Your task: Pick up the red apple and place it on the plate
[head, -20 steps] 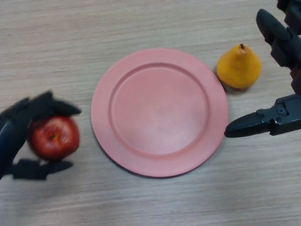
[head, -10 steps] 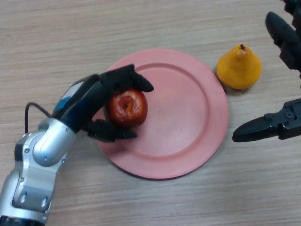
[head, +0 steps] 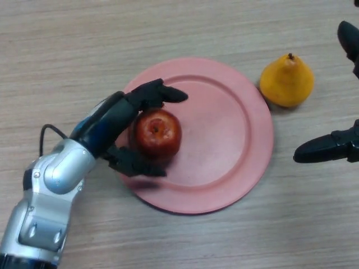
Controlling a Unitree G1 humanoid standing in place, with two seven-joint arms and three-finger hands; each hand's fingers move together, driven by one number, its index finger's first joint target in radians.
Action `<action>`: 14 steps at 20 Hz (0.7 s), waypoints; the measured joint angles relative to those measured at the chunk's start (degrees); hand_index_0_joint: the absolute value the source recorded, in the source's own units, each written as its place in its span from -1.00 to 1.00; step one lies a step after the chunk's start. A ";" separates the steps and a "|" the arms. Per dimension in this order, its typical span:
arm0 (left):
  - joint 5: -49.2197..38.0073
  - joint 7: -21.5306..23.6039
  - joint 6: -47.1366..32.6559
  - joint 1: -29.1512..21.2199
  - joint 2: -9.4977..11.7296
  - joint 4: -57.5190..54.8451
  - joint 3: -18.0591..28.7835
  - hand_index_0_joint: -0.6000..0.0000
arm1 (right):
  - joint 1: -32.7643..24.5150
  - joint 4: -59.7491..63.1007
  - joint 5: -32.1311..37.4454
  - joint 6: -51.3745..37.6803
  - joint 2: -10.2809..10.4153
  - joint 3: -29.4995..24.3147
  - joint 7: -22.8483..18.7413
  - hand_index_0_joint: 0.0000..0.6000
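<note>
The red apple (head: 159,133) sits on the left part of the pink plate (head: 224,129). My left hand (head: 115,126) reaches in from the lower left and is curled round the apple, with fingers above it and the thumb (head: 137,167) below it. My right hand (head: 328,149) shows at the right edge, off the plate, open and empty, with its fingers (head: 349,39) spread wide apart from its thumb.
A yellow pear (head: 286,80) stands upright on the wooden table (head: 67,50), just off the plate's upper right rim and to the left of the right hand.
My left hand carried the apple from the table on the left onto the plate. The apple now sits slightly lower and further right. The right hand has drawn back toward the right edge.
</note>
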 measured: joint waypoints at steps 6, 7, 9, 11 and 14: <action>-7.75 -4.85 8.58 -0.12 1.01 -15.45 4.08 1.00 | -0.33 -1.20 -2.51 -0.05 -0.94 -0.07 1.59 -1.00; -10.13 -4.55 8.79 -0.24 2.20 -16.16 5.87 1.00 | -0.17 -0.99 -3.94 -1.15 -0.94 -0.05 3.35 -1.00; -19.64 -2.97 13.57 0.22 3.57 -21.70 11.59 1.00 | 0.83 1.04 -7.43 -6.08 -0.96 -0.13 4.28 -1.00; -33.73 2.64 27.08 0.36 4.93 -30.44 17.67 1.00 | 1.43 1.12 -8.96 -6.19 -0.91 -0.17 5.02 -1.00; -46.21 9.16 37.15 5.42 7.63 -37.74 21.99 1.00 | 1.89 1.06 -8.45 -6.19 -0.09 -0.57 6.53 -1.00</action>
